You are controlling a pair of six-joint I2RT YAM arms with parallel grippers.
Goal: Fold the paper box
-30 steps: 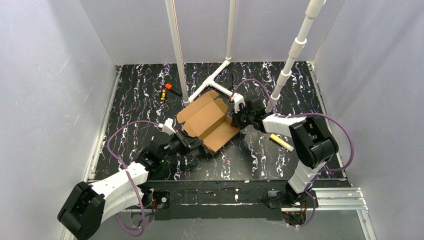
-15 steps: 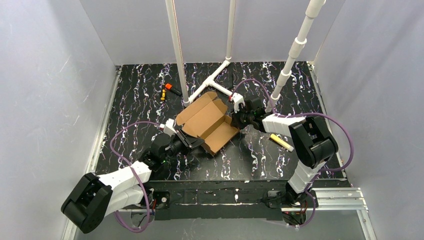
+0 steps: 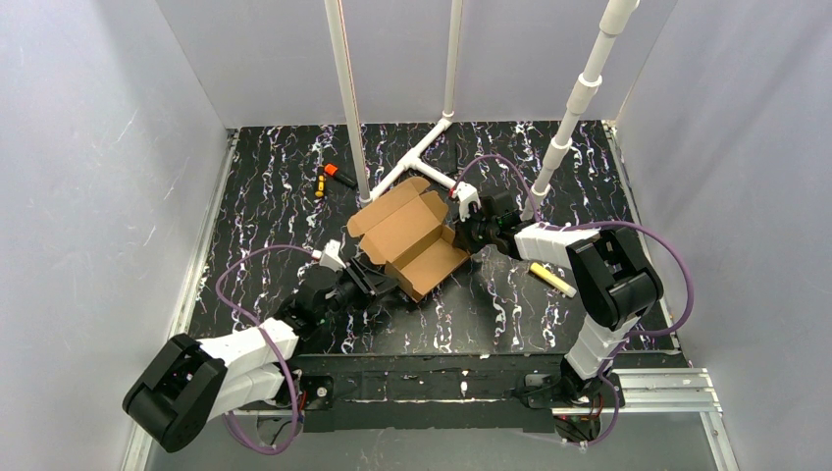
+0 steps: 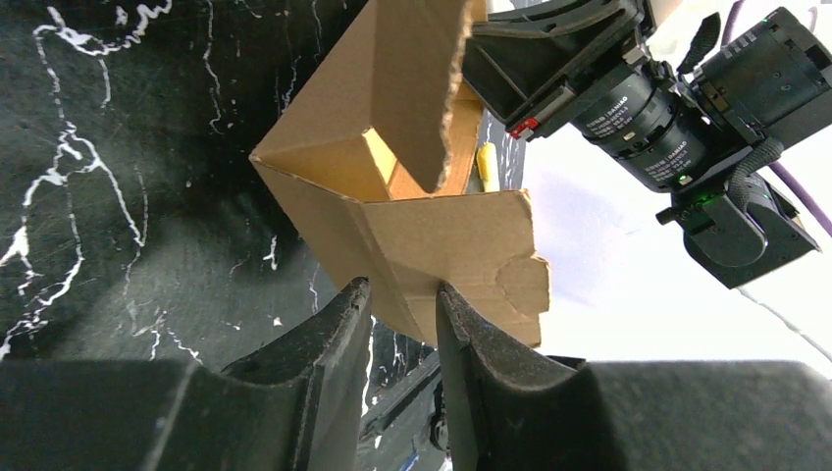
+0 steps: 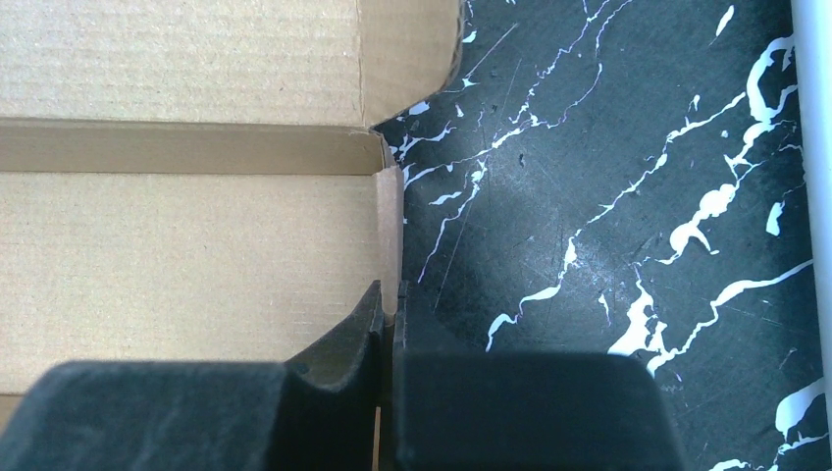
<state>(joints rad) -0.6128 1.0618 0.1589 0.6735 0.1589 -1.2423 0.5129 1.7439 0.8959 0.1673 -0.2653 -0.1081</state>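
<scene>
The paper box [image 3: 407, 238] is brown cardboard, half formed, lying open on the black marbled table with its flaps up. My left gripper [image 3: 379, 284] is at its near-left corner. In the left wrist view, the fingers [image 4: 338, 324] stand apart with a gap, and the folded cardboard corner [image 4: 442, 245] sits just at the tips of the left gripper [image 4: 397, 294]. My right gripper [image 3: 461, 234] is at the box's right side. The right wrist view has that right gripper [image 5: 390, 299] shut on the thin edge of a box wall [image 5: 177, 255].
White PVC pipes [image 3: 417, 157] lie behind the box, with upright poles [image 3: 345, 98] [image 3: 574, 108] rising from them. A yellow marker [image 3: 552, 280] lies right of the box under the right arm. Small orange and black pieces [image 3: 332, 177] lie at the back left.
My left gripper moved down a little at the box's near-left corner, and its jaws have parted. The right gripper keeps its hold and has not moved.
</scene>
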